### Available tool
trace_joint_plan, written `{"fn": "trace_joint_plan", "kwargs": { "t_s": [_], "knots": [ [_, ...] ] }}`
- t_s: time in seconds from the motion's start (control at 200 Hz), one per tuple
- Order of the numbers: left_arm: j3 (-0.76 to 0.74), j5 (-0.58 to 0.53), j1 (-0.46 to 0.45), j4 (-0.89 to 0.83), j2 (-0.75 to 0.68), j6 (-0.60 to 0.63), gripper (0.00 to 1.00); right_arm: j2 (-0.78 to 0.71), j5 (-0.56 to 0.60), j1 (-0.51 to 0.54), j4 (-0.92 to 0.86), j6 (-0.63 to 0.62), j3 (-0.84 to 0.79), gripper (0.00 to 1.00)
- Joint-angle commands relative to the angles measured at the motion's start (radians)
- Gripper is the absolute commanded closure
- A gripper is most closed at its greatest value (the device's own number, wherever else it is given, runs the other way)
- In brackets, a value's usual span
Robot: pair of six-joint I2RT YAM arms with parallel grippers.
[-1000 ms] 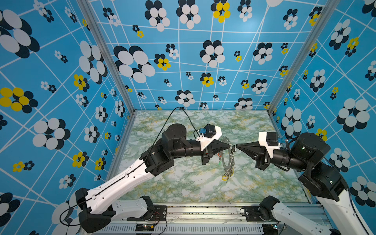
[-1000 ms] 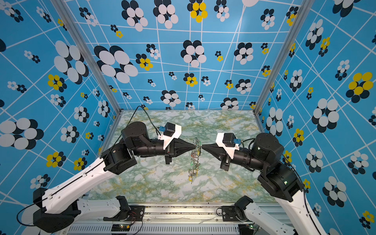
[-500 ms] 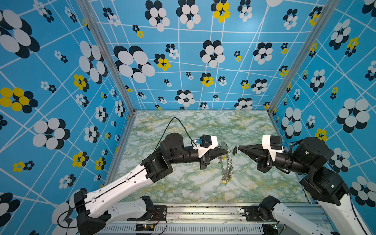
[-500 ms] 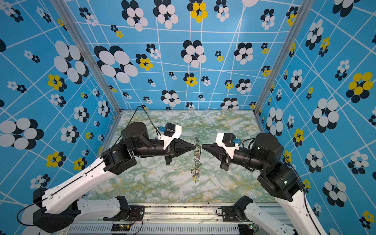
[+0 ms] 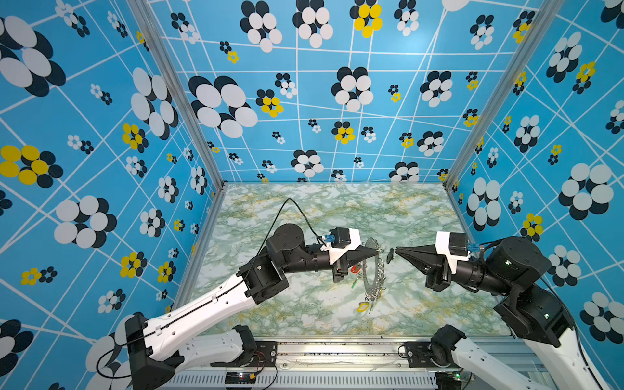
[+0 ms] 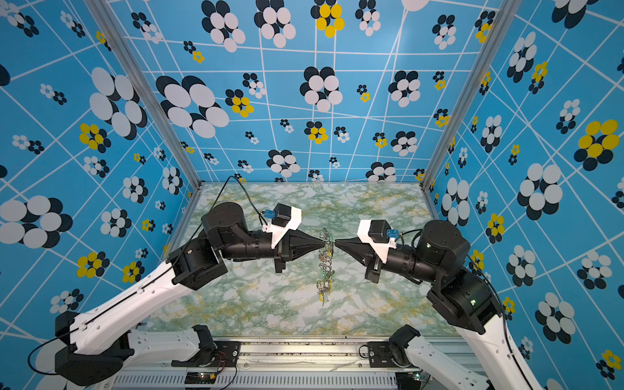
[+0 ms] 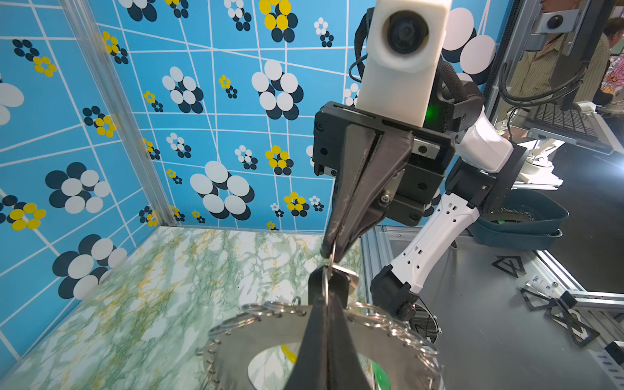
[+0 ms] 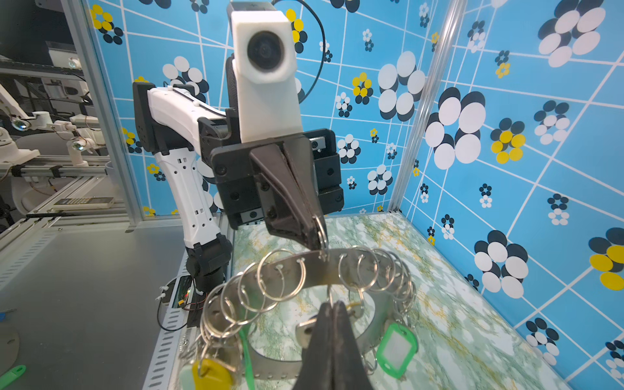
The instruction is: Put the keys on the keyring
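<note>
Top view, frame centre, left gripper (image 5: 377, 251) clamped on keyring (image 5: 376, 280) loop, right gripper (image 5: 397, 250) pinching key (image 5: 390, 255) just beside.

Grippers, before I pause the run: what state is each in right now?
Left gripper: closed on the keyring, pinching one of its wire loops.
Right gripper: closed, holding the black-tagged key.

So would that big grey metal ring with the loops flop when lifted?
Probably not: the big grey metal ring hangs flat and unbent from the left pincer. Its wire loops and green plastic tag dangle, so they'd likely swing.
</note>
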Motion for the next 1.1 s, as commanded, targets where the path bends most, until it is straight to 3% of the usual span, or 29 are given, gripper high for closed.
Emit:
{"fn": "trace_joint_plan", "kwargs": {
  "t_s": [0.0, 1.094],
  "knots": [
    [0.007, 0.000, 0.003, 0.078, -0.029, 0.003, 1.00, -0.006, 0.003, 0.005, -0.011, -0.012, 0.016, 1.00],
    [-0.044, 0.015, 0.002, 0.236, -0.068, -0.048, 1.00, 0.015, 0.054, 0.004, -0.036, 0.010, 0.024, 1.00]
  ]
}}
